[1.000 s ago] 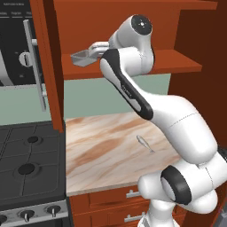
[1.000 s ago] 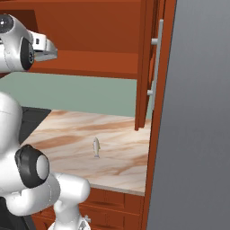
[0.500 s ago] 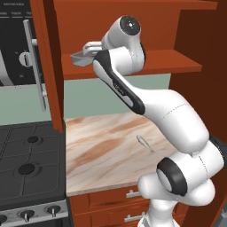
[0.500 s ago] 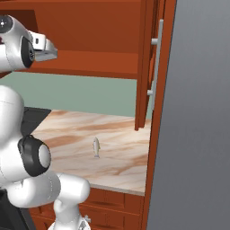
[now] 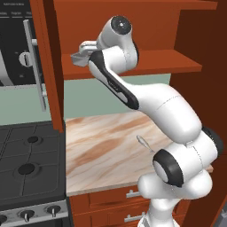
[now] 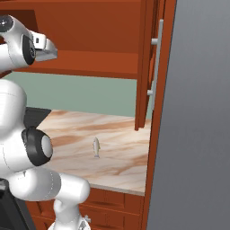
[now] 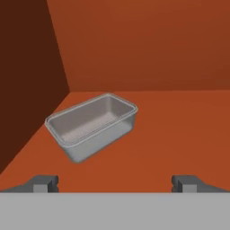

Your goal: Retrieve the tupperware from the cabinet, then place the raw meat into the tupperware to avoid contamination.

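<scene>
One tupperware (image 7: 92,126), one raw meat (image 6: 95,147), two open cabinet doors (image 5: 46,62)

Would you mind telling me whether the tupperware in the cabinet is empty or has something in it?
Empty: the hand view looks into the tupperware standing upright on the cabinet shelf, and its bare floor shows.

Tupperware (image 7: 92,126) on cabinet (image 7: 179,134) shelf; raw meat (image 6: 96,147) on counter (image 6: 121,157) below
</scene>
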